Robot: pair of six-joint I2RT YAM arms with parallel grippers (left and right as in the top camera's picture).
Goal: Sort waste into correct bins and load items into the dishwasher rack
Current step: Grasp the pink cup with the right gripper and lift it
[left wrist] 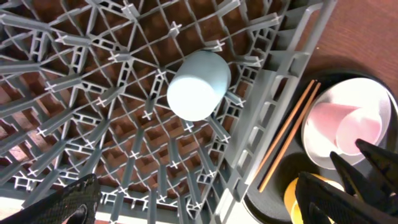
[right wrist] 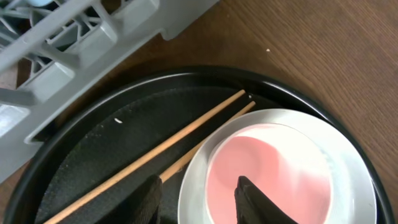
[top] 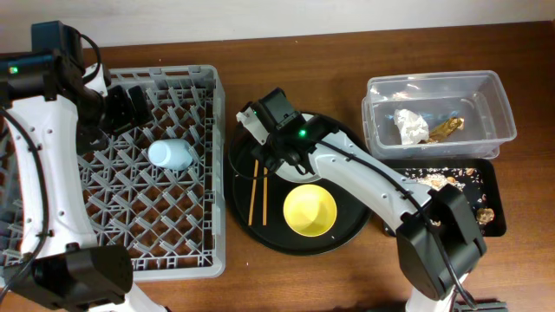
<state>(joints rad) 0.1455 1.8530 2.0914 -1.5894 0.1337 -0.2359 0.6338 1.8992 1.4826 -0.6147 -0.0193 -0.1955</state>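
Brown wooden table [top: 303,35] carries the grey dishwasher rack [top: 212,173] at 9 o'clock, the blue cup [top: 170,155] lying on its side inside. At centre sits a round black tray [top: 277,238]: yellow bowl [top: 310,211] at its 5 o'clock, chopsticks [top: 257,192] at 9, and the plate [right wrist: 348,162] holding the pink cup [right wrist: 280,174] at 12. The right gripper [right wrist: 199,183] straddles that cup's wall, fingers apart, nothing clamped. The left gripper [top: 130,106] hovers released above the rack. Tissue [top: 410,126] and gold wrapper [top: 447,128] lie in the clear tub [top: 434,87] at 2 o'clock.
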